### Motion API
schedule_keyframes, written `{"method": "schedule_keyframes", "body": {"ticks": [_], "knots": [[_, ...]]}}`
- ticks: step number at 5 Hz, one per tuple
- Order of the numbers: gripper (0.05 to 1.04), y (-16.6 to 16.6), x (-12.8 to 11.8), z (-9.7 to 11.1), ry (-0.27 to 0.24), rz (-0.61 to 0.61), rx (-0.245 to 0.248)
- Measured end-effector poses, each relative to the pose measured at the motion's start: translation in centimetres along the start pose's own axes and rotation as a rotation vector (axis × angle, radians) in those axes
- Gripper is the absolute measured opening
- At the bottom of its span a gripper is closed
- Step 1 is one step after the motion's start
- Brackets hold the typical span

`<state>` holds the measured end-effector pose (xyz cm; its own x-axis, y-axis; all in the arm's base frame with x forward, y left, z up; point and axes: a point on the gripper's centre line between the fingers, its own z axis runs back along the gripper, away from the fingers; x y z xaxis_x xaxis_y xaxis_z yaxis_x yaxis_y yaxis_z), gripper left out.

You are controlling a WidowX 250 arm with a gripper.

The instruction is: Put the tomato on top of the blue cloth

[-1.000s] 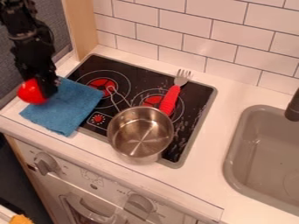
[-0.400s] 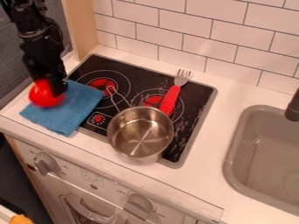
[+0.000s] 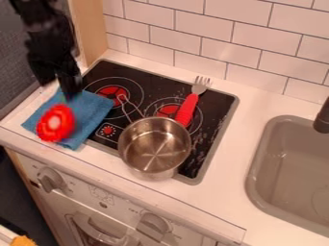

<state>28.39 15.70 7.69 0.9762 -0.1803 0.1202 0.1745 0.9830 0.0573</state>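
Well, we see the tomato [image 3: 56, 123] just below our gripper [image 3: 57, 90], apart from it, over the cloth [image 3: 96, 108], and our two fingers are spread.

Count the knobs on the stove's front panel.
2: the left knob, and the right knob, which sits below the pot. More may be cut off at the bottom edge.

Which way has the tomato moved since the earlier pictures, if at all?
Yes: the tomato has moved toward the front edge of the counter.
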Motion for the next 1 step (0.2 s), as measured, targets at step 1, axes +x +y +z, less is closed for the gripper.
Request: {"method": "schedule_keyframes", "body": {"ticks": [1], "knots": [[1.003, 0.22, 0.3, 1.13, -0.006, 0.027, -0.017]]}}
